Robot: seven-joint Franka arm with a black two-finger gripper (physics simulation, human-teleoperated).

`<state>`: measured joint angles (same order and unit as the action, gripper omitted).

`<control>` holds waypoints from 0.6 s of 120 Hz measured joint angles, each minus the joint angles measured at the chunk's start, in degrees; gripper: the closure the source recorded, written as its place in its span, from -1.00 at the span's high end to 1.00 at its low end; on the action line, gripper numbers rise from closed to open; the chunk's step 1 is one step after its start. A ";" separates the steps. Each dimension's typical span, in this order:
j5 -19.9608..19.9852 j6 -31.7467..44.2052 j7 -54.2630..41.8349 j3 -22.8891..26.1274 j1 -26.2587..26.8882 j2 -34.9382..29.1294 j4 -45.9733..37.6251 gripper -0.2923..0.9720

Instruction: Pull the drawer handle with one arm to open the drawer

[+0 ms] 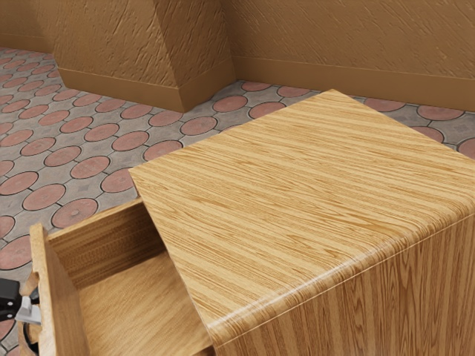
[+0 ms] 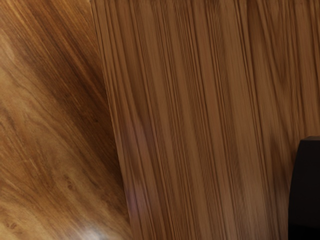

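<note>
Obs., exterior view. One cabinet (image 1: 319, 193): box-shaped, light oak-pattern veneer with fine parallel grain running across the top, rounded front edge with a glossy highlight. One drawer (image 1: 122, 300), same wood, stands pulled well out of the cabinet toward the exterior view's lower left; its flat floor and inner side wall are exposed. Drawer front panel (image 1: 56, 297) is a thick plank, upright. One handle (image 1: 30, 285) on the panel's outer face shows as a small wooden stub at the picture's edge.

One gripper (image 1: 16, 305): black body with a pale grey part, just beside the handle on the outer side of the front panel. Clenched or released: cannot tell, as it is cut off by the edge and hidden behind the panel.

Floor (image 1: 74, 148): grey paving set with many round reddish discs. Walls (image 1: 334, 37): rough, scored tan surface with a plain skirting strip.

Obs., wrist view. Two wood surfaces meet along a straight edge: one striped panel (image 2: 200, 120) with narrow parallel grain, and one lighter surface (image 2: 50, 125) with broad swirling grain.
</note>
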<state>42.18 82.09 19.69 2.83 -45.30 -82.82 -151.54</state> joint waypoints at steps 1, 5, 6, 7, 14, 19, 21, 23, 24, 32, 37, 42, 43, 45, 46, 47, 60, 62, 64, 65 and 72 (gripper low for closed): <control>-0.03 -0.11 -0.03 -0.02 -0.21 -0.03 0.00 0.53; -0.15 -0.61 -0.20 -0.28 -1.32 -0.23 0.00 0.53; -0.18 -0.74 -0.25 -0.42 -1.58 -0.28 0.00 0.53; -0.20 -0.87 -0.29 -0.55 -1.86 -0.32 0.00 0.53; -0.34 -1.90 -0.68 -1.55 -3.52 -0.53 0.00 0.53; -0.55 -2.52 -0.97 -1.93 -4.24 -0.77 0.00 0.53; -0.63 -2.74 -1.09 -2.03 -4.41 -0.91 0.00 0.53; -0.73 -2.95 -1.20 -2.11 -4.52 -1.05 0.00 0.53; -0.77 -3.06 -1.26 -2.14 -4.56 -1.11 -0.01 0.53; -1.02 -3.94 -1.71 -2.37 -4.77 -1.71 -0.16 0.53; -1.15 -4.49 -1.98 -2.72 -4.83 -2.19 -0.30 0.52; -1.54 -5.02 -2.24 -3.35 -4.84 -2.57 -0.37 0.52; -1.62 -5.12 -2.29 -3.54 -4.85 -2.64 -0.37 0.52; -1.80 -5.33 -2.39 -3.84 -4.86 -2.76 -0.39 0.52; -1.88 -5.44 -2.44 -4.04 -4.86 -2.81 -0.39 0.52; -1.96 -5.55 -2.49 -4.20 -4.86 -2.86 -0.40 0.52; -3.63 -7.01 -3.06 -6.83 -5.89 -3.59 -0.43 0.53; -3.91 -7.20 -3.14 -7.18 -5.99 -3.68 -0.43 0.53; -4.21 -7.38 -3.22 -7.56 -6.08 -3.75 -0.43 0.53; -4.37 -7.47 -3.26 -7.75 -6.12 -3.78 -0.43 0.53; -5.45 -8.09 -3.62 -9.15 -7.06 -3.96 -0.44 0.53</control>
<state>36.74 74.00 16.08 -6.32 -52.37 -86.78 -151.97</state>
